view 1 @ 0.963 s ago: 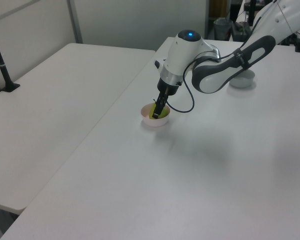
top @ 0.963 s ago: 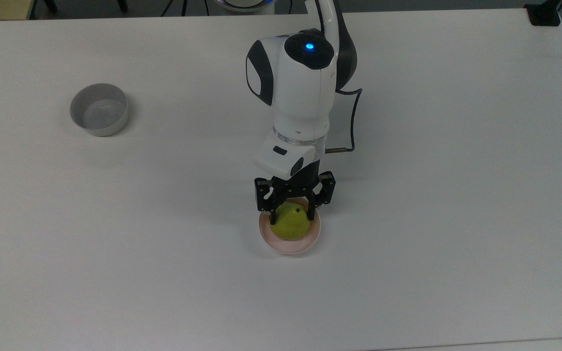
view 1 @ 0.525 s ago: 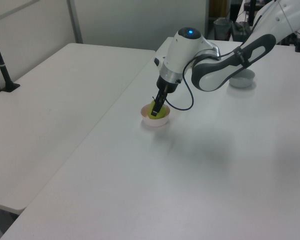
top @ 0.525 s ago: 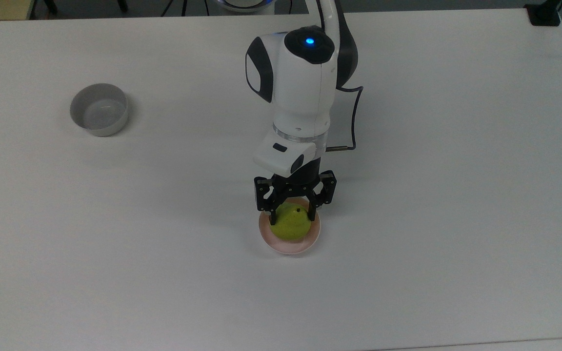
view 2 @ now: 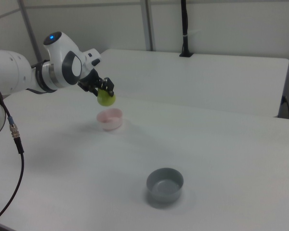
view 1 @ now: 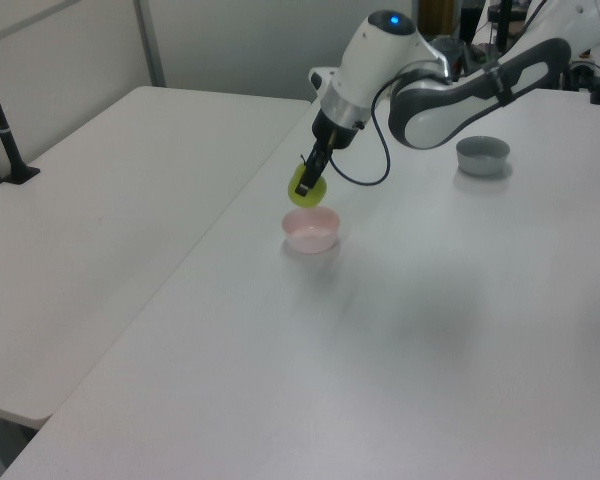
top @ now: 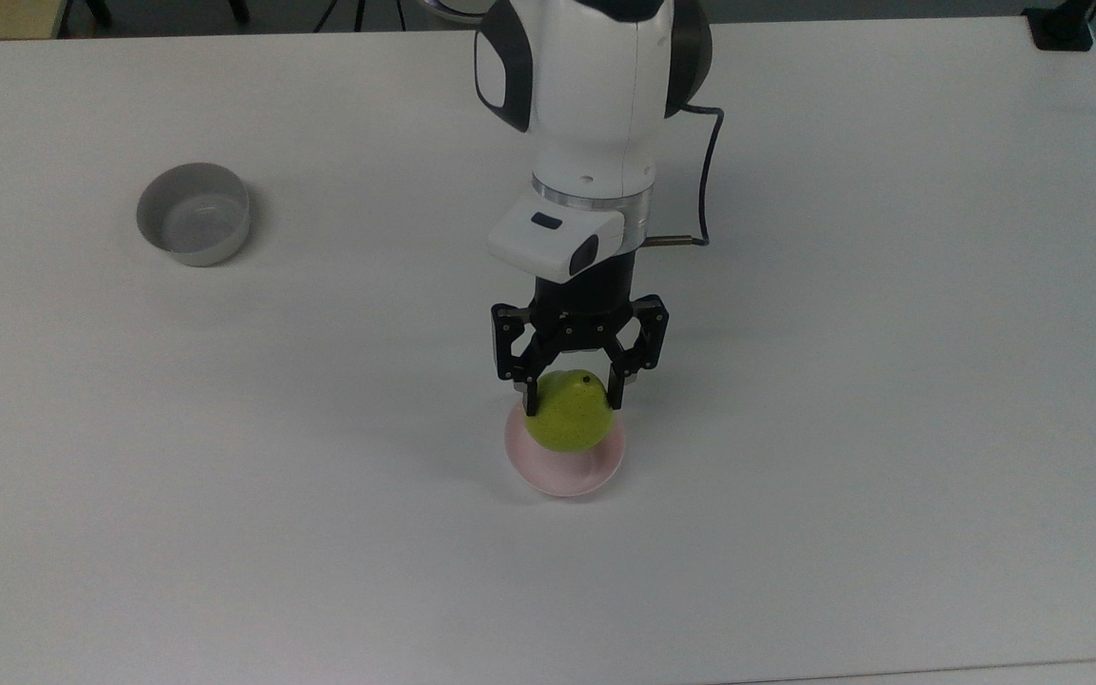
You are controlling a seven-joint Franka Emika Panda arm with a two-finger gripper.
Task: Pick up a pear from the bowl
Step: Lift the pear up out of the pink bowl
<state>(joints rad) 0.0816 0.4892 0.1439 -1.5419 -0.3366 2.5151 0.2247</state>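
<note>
Above the white worktop, the pear is pinched between the fingers of the gripper and held clear above the pink bowl, which sits just below it.

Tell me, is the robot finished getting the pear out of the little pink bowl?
Nearly. The grab looks done: the black two-finger gripper is shut on the small yellow-green pear. The lift is in hand: in the left view the pear hangs above the round pale pink bowl, with a gap between them. Little seems left beyond keeping hold. The grey straight-sided bowl stands apart.
</note>
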